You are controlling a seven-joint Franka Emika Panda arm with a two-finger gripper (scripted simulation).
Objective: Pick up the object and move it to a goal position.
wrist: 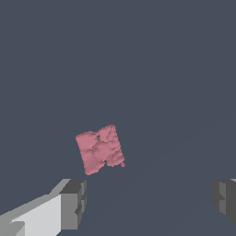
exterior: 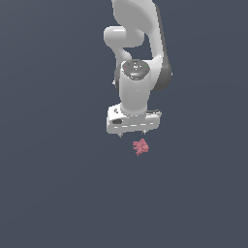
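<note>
The object (exterior: 141,147) is a tiny pinkish-red jagged lump lying on the dark grey floor, just below the white gripper (exterior: 132,133) in the exterior view and slightly toward that view's right. In the wrist view the object (wrist: 100,149) shows as a rough pink patch lying beyond the two grey fingertips (wrist: 73,203), not between them. The gripper (wrist: 147,198) is open, its fingers spread wide with nothing held. In the exterior view only the fingers' tips peek out beneath the hand.
The white arm (exterior: 138,43) rises from the hand toward the top of the exterior view. Flat dark grey floor (exterior: 58,184) surrounds the lump on every side.
</note>
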